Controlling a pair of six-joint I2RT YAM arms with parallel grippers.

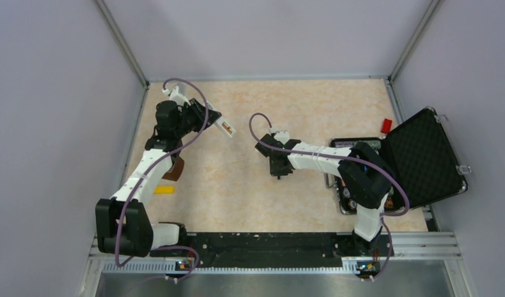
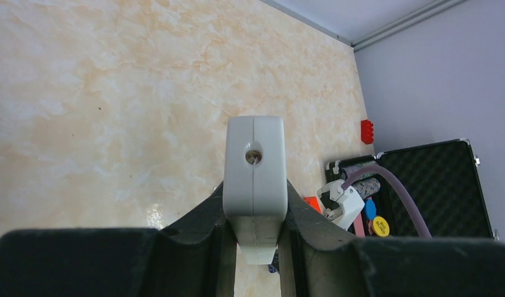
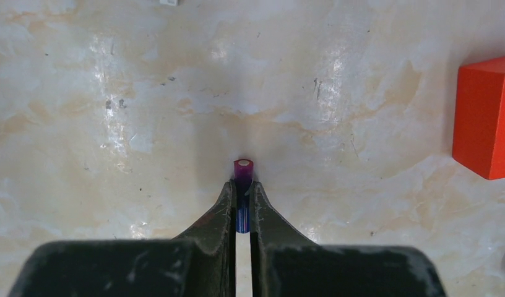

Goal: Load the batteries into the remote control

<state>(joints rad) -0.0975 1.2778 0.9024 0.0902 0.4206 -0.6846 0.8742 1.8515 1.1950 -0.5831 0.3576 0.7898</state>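
A robotics laboratory test cell is indicated. The marble-patterned bench [image 1: 250, 204] is enclosed on three sides by plain grey panels [image 1: 52, 124], which are joined at the far corners of the bench by aluminium posts [image 1: 123, 43]. Along the near edge of the bench a slotted aluminium rail [image 1: 423, 242] is fixed, and the left arm [image 1: 142, 173] and the right arm [image 1: 318, 158] are mounted there, with purple cables [image 1: 177, 79] looped over them. An open black case [image 1: 423, 154], lined with foam, is set at the right edge of the bench.

White remote [image 2: 254, 179] clamped; purple battery [image 3: 243, 171] (end protruding) pinched
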